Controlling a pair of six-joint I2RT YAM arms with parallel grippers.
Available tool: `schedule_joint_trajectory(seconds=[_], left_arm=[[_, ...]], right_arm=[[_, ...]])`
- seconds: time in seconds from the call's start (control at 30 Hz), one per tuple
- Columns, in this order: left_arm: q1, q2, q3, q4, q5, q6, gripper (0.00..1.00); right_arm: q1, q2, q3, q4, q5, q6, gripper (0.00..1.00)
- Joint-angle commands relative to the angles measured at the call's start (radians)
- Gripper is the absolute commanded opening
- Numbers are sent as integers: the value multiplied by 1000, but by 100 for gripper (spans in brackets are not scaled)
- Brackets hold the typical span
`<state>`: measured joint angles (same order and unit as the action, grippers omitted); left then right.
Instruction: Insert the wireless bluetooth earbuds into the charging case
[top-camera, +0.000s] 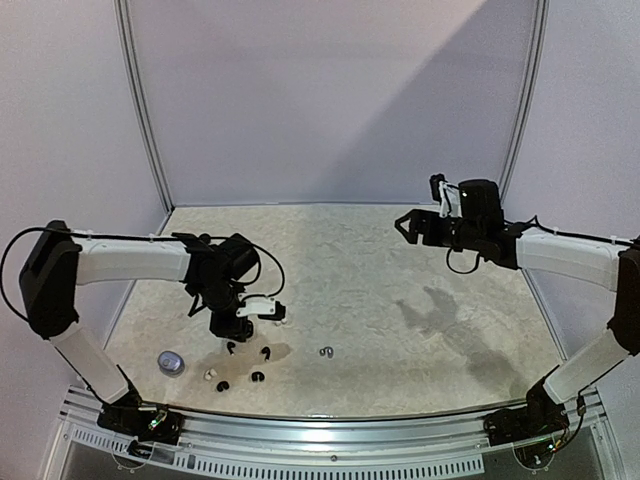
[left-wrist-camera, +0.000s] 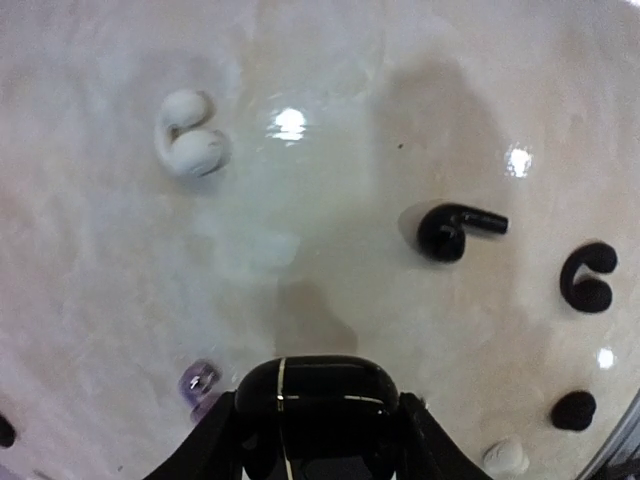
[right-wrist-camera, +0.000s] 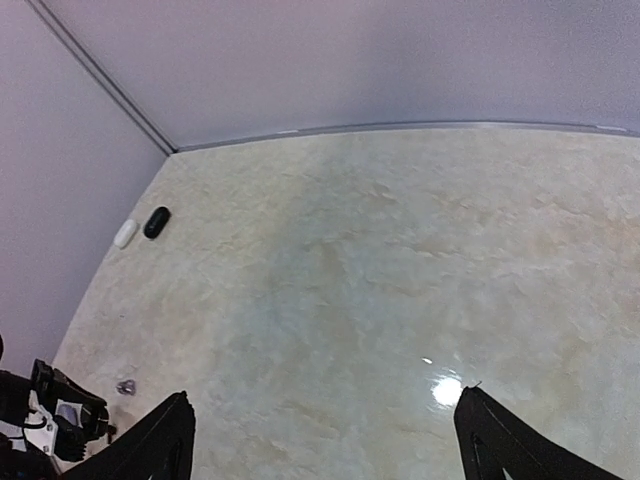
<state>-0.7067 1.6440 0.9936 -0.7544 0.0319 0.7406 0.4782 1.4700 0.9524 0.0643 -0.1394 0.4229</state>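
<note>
Tabletop: left tool grips black case; right arm raised.

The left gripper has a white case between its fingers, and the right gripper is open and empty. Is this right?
Not quite: the left wrist view shows that the case in the left gripper is black, not white. The rest holds.
</note>
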Motion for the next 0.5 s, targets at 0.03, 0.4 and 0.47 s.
schedule_joint_trajectory(seconds=[0.03,0.4,0.47], left_arm=[[29,-209,180,-340,-191,27,12],[-57,-709,55,-91,-374,310,1],[-75,-748,-12,43,-371,333,1]], right_arm=[[87,71,198,-127,-81,77,89],[364,326,611,-156,-262,77,75],[417,389,658,-96,-291,90,75]])
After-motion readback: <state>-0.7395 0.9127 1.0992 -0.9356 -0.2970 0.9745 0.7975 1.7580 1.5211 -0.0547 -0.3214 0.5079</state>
